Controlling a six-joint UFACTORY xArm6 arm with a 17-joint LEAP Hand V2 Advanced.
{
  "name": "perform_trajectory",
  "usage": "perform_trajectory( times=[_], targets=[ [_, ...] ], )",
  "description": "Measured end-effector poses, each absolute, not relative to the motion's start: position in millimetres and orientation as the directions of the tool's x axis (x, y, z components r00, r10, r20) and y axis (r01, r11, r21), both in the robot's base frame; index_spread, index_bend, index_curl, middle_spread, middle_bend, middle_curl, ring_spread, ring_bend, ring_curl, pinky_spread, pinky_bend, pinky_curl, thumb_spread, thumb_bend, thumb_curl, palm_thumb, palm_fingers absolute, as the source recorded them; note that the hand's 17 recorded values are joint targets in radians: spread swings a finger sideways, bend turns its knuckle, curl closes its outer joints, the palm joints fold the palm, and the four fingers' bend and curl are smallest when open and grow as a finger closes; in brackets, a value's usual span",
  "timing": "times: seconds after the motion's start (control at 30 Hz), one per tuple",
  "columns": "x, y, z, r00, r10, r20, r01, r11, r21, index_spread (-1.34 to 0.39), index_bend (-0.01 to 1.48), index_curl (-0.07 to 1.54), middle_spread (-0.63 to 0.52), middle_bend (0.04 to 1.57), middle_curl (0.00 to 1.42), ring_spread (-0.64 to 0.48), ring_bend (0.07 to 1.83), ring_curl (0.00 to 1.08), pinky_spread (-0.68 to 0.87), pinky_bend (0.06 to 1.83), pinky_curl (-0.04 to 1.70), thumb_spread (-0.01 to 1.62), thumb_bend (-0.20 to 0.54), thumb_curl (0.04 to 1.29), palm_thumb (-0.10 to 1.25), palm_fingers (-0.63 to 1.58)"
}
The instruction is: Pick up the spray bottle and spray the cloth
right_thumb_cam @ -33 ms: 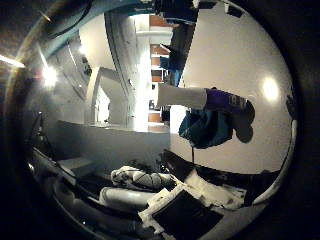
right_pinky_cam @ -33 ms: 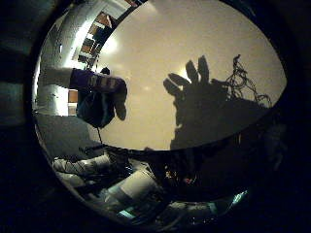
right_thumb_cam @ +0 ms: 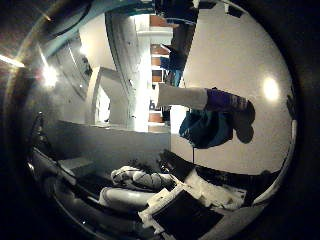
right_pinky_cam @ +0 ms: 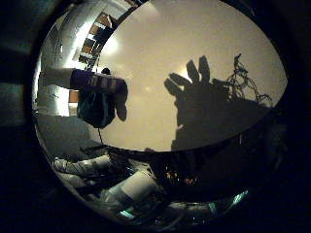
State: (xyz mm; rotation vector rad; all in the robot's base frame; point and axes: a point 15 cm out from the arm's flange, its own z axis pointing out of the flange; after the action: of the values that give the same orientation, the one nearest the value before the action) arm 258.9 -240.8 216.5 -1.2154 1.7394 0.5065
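From where I sit, the spray bottle stands on the pale table, its white body and purple band showing mid-frame in the thumb side view, and at the left of the little finger side view. Just beside it, touching or nearly so, lies the crumpled teal cloth, between the bottle and the table's near edge. Moving right across the little finger side view, I see the hand's shadow spread over the table, with straight, splayed finger shapes, well apart from the bottle. A round glare spot sits on the table toward the right of the thumb side view. White and black parts of the hand and the arm fill the lower part of both views. The fingers look extended and nothing is held; the bottle stands untouched.
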Motion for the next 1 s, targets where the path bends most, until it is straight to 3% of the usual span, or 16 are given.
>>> perform_trajectory(
  times=[0.17, 1.0],
  targets=[
    [263.4, -231.5, 211.6, -0.056, -0.462, -0.885, -0.894, 0.419, -0.162, -0.16, 0.15, 0.26, 0.12, 0.24, 0.35, 0.15, 0.30, 0.27, 0.27, 0.27, 0.32, 0.90, -0.032, 0.30, 0.55, 0.12],
    [292.1, -178.0, 201.0, 0.007, -0.404, -0.915, -0.933, 0.327, -0.151, -0.15, 0.15, 0.27, 0.12, 0.24, 0.35, 0.15, 0.31, 0.27, 0.27, 0.28, 0.32, 0.90, -0.031, 0.31, 0.53, 0.12]
  ],
)
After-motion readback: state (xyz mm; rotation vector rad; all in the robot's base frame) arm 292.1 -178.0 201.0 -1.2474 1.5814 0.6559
